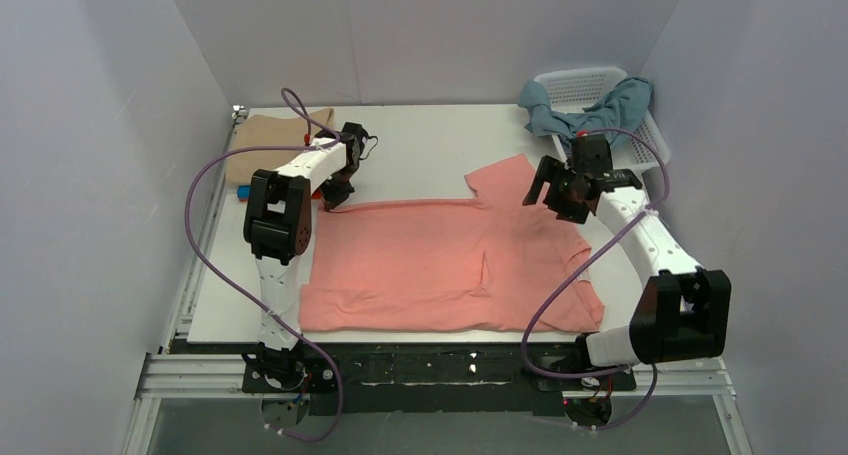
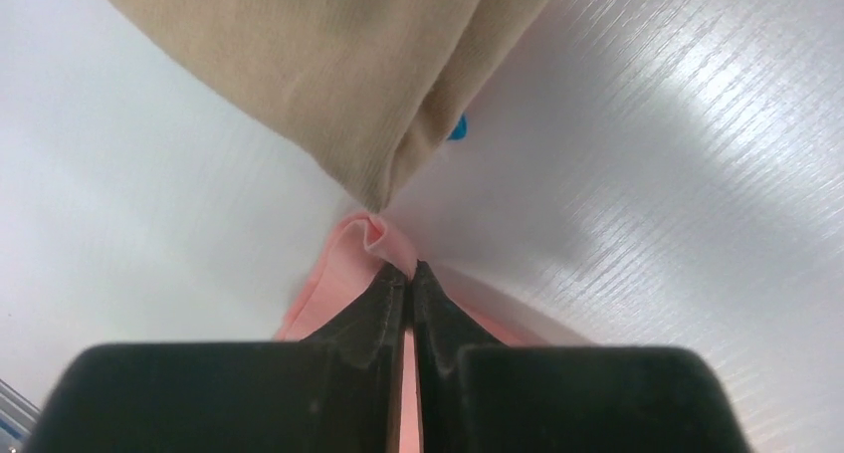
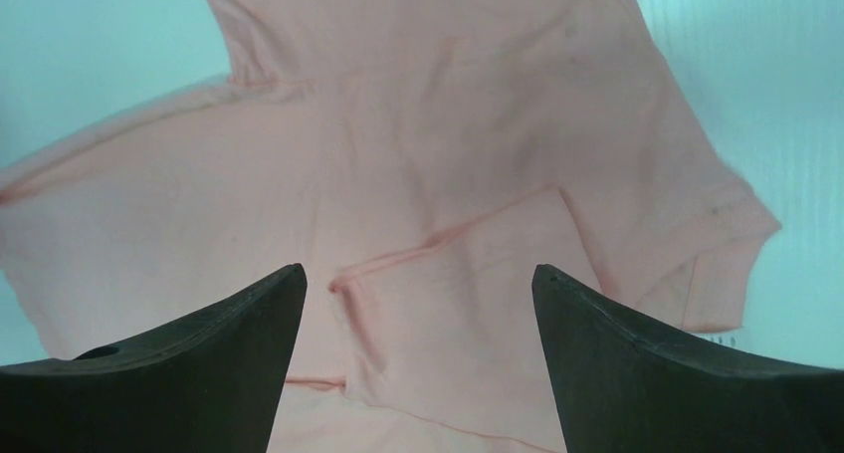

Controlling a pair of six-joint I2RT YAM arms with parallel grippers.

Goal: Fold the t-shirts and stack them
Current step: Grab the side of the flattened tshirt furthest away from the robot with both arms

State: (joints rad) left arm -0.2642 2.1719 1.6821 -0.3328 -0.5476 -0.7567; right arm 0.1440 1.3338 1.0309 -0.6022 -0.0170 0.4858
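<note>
A salmon pink t-shirt [image 1: 440, 260] lies spread across the white table. My left gripper [image 1: 337, 201] is shut on its far left corner; in the left wrist view the fingertips [image 2: 388, 294] pinch a fold of the pink cloth [image 2: 370, 236]. My right gripper [image 1: 545, 197] is open and empty, hovering over the shirt's right part near the sleeve; the right wrist view shows the pink shirt [image 3: 448, 174] below and between its jaws. A folded beige tan shirt [image 1: 285, 135] lies at the far left and also shows in the left wrist view [image 2: 328, 65]. A dusty grey-blue shirt [image 1: 590, 110] hangs over the basket.
A white plastic lattice basket [image 1: 585, 80] stands at the far right corner. A bit of bright blue [image 1: 244, 190] and orange shows by the left arm, under the beige shirt [image 2: 457, 127]. Grey walls enclose the table on three sides.
</note>
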